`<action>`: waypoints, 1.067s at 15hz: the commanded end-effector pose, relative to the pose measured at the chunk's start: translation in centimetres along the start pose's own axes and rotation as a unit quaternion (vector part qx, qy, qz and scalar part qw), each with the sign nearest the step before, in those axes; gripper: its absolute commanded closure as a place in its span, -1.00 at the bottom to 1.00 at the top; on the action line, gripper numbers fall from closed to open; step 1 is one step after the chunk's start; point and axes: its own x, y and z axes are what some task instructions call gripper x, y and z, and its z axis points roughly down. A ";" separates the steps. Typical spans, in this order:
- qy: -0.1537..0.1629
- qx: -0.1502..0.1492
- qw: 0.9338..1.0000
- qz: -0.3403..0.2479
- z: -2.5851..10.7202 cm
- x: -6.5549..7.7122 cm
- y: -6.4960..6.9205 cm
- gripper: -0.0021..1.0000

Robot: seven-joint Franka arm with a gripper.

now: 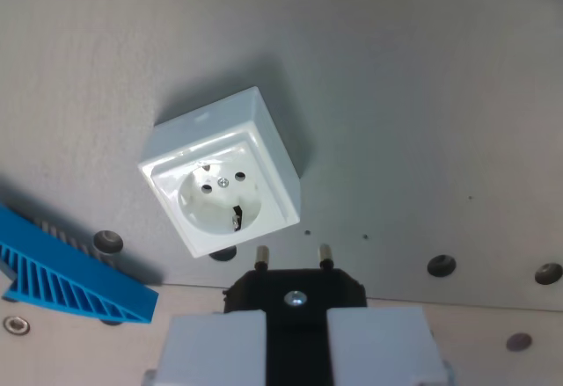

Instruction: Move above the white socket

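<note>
A white square socket point(222, 173) sits on the grey surface, turned at an angle, with its round recess and two holes facing the camera. At the bottom of the wrist view my gripper point(297, 338) is shut on a black plug point(295, 294), held between the two white fingers point(211, 351). The plug's two metal pins point(293, 255) point up in the picture, toward the socket. The pins lie just below and to the wrist view's right of the socket's lower corner, not touching it.
A blue ribbed plastic part point(70, 272) lies at the wrist view's lower left. Several dark screw holes point(442, 265) dot the grey plate point(422, 96) near its edge, with a lighter board point(493, 333) beyond.
</note>
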 end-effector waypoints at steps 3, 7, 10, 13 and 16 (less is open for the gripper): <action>0.050 -0.013 0.993 -0.103 2.3 -1.0 -0.8 1.00; 0.050 -0.016 0.990 -0.128 3.9 -1.7 -1.3 1.00; 0.049 -0.017 0.989 -0.142 5.1 -2.1 -1.7 1.00; 0.051 -0.020 0.987 -0.153 6.0 -2.6 -2.1 1.00; 0.049 -0.022 0.985 -0.162 6.8 -2.9 -2.5 1.00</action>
